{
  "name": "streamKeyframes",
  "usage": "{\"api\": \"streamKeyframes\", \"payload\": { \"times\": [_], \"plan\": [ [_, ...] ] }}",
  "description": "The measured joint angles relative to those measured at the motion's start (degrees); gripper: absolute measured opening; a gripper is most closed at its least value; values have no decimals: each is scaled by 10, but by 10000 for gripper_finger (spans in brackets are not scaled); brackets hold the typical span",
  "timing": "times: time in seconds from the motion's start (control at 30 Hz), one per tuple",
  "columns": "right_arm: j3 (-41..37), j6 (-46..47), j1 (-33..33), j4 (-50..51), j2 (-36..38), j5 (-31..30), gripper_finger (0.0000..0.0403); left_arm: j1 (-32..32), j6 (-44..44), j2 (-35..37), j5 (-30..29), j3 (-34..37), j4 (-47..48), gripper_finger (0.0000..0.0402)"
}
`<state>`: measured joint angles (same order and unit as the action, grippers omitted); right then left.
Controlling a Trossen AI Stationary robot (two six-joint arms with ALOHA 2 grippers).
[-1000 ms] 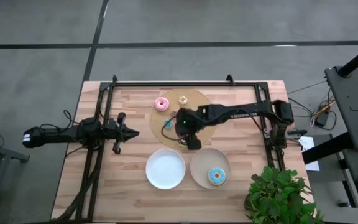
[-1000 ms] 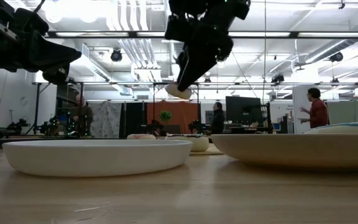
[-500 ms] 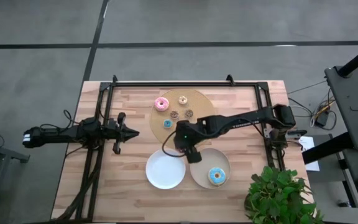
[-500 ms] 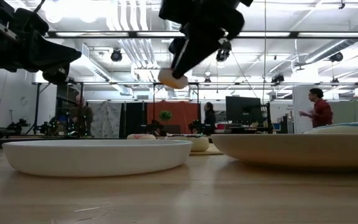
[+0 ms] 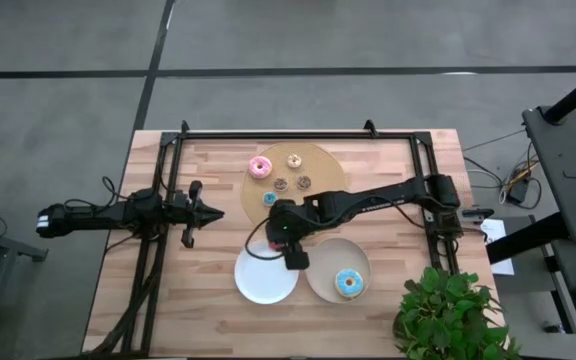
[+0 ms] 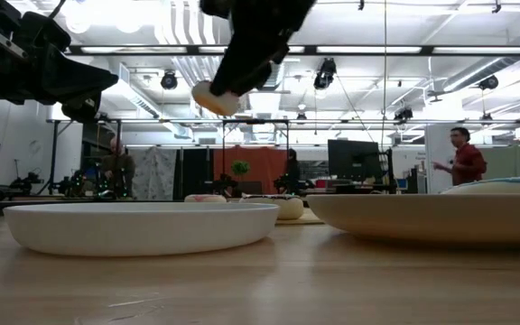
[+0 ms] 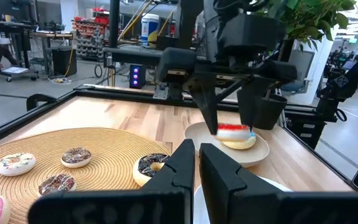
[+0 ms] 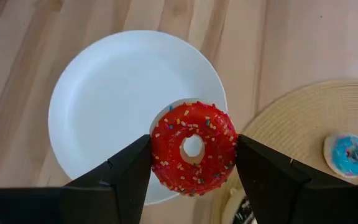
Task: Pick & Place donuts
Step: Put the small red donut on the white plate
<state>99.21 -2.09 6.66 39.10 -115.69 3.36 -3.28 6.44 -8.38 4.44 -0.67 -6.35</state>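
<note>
your right gripper (image 8: 193, 163) holds the red donut (image 8: 193, 147) by its two sides, the jaws set partly apart to the width of the ring and closed against it, with the sprinkled face in plain sight in the right wrist view. over the last second the arm has carried this donut off the wooden board (image 5: 320, 162) and across the near edge of it; the gripper, which stood over the board and then between the two plates, now hangs above the left white plate (image 5: 252, 281), near that plate's inner rim. in the low view the donut is well clear of the plate below it, so it is carried, not yet placed. the left white plate is bare at present. the right tan plate (image 5: 320, 272) already holds the light blue donut (image 5: 348, 283). on the board you can make out the pink donut (image 5: 260, 167), the tan donut (image 5: 294, 160), two small dark donuts (image 5: 281, 185) and a small blue donut (image 5: 270, 198) at the board's near edge. judge the step as transport nearly done: the next move is likely a descent over the plate, then release. watch that the donut sits inside the rim, since the gripper is off the plate's centre. your left gripper (image 5: 213, 212) waits fully closed and empty, over the table's left part, well apart from the work.
</note>
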Motion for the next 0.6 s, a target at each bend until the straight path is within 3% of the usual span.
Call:
{"api": "streamKeyframes", "payload": {
  "times": [0.4,0.6],
  "plan": [
    [164,-44,13,84,-132,1,215,0,0,0,0,0,0,0],
    [193,-47,12,92,-170,0,215,0,0,0,0,0,0,0]
  ]
}}
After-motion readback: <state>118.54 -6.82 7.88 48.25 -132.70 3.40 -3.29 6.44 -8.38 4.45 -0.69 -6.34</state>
